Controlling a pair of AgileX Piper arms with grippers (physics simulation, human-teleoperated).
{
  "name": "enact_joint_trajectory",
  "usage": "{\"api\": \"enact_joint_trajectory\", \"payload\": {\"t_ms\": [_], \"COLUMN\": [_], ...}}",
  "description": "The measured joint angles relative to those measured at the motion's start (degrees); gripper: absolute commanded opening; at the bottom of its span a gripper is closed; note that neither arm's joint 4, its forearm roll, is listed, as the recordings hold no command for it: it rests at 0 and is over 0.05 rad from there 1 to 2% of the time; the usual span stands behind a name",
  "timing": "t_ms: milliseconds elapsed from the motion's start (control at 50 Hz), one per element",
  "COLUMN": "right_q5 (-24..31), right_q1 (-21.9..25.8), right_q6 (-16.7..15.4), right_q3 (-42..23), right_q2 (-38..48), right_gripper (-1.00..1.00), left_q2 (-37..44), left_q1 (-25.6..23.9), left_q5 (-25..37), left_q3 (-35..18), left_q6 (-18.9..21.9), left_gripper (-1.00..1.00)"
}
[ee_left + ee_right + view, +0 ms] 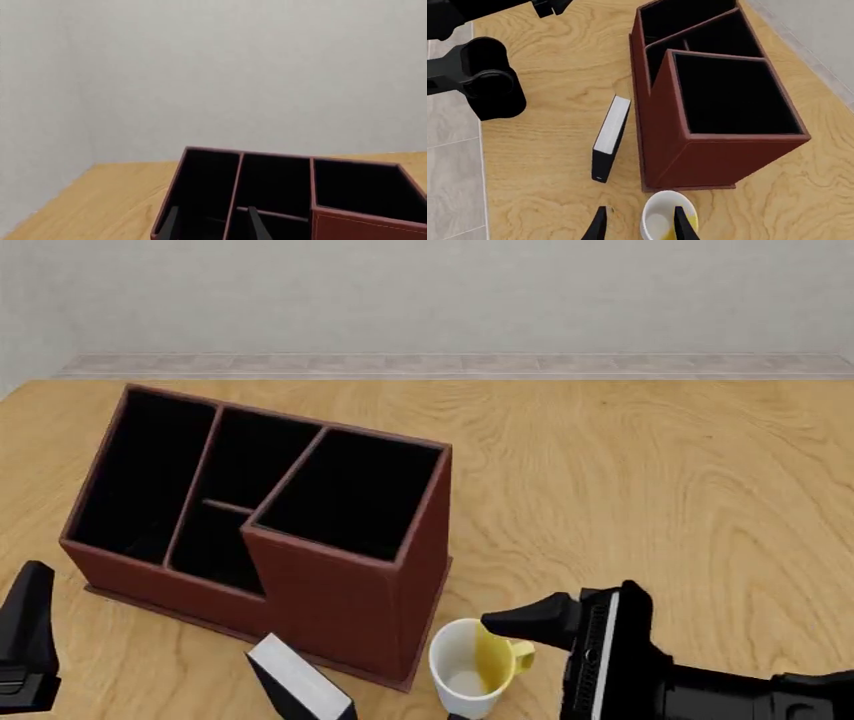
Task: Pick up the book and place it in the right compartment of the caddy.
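Note:
The black book [609, 131] stands on edge with its white page edges up, just beside the caddy's [657, 125] tall end; in the front view the book [299, 680] is at the near table edge. The caddy [340, 610] is reddish-brown with a black inside. Its right compartment [354, 495] is the tall square section [734, 95], and it holds nothing. My right gripper [640, 227] hangs open above the table, over the mug's rim. My left gripper [213, 225] is open too, facing the caddy's [200, 190] low sections.
A white mug [465, 670] with a yellow inside and handle stands at the caddy's near corner, under one right finger [684, 227]. The left arm [27, 640] sits at the near left. Bare wooden table [667, 490] stretches to the right.

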Motion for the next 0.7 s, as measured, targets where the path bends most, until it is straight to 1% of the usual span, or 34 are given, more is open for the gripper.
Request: {"api": "enact_joint_trajectory", "payload": {"t_ms": [280, 700], "right_q5": [-1.5, -4.9], "right_q1": [1.8, 4.6], "right_q6": [0.4, 2.1], "right_q3": [-2.7, -6.5], "right_q2": [5.6, 14.0], "right_gripper": [1.00, 1.00], "left_q2": [0.0, 0.0], "left_q1": [0.2, 0.6], "left_q5": [0.1, -0.7], "left_q3": [-1.0, -0.3], "left_q6": [-0.1, -0.2], "left_gripper": [1.00, 1.00]}}
